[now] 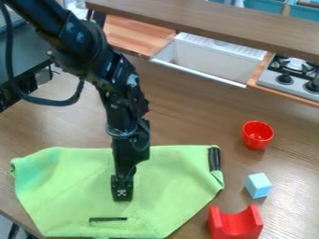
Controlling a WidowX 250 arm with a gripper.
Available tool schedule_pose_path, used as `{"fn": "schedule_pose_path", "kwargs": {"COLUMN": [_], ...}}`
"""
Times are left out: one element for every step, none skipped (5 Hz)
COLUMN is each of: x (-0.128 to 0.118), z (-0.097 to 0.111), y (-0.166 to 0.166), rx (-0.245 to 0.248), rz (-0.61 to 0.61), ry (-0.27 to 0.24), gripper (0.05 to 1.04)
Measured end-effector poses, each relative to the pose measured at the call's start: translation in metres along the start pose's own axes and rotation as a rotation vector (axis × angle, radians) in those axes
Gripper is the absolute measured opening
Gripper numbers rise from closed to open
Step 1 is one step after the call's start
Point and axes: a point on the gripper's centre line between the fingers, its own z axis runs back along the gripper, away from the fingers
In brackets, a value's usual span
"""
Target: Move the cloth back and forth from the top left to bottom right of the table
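Cloth (171,186) is spread flat-ish on the table (193,121), near its lower-left edge, some folds, right corner bunched at a black strip (214,159). Gripper (122,192) points down over mid-cloth; can't tell if it's wide, narrow or holding any fabric. Right of the cloth: red bowl (257,135), light-blue block (258,186), red curved block (235,226).

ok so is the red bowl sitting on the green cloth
No, the red bowl stands on the wooden table, clear of the cloth.
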Motion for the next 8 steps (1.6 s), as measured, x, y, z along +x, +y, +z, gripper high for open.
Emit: {"fn": "schedule_pose_path", "kwargs": {"x": [0.005,0.008,0.009,0.008,0.006,0.006,0.007,0.005], "z": [0.001,0.002,0.002,0.002,0.004,0.006,0.007,0.007], "y": [0.026,0.057,0.087,0.111,0.133,0.149,0.160,0.157], "rx": [0.027,0.053,0.077,0.090,0.100,0.114,0.118,0.112], "rz": [0.046,0.098,0.146,0.190,0.231,0.260,0.271,0.270], "ry": [-0.002,-0.004,-0.002,0.001,-0.004,-0.011,-0.012,-0.009], "gripper": [1.001,1.001,1.001,1.001,1.001,1.001,1.001,1.002]}}
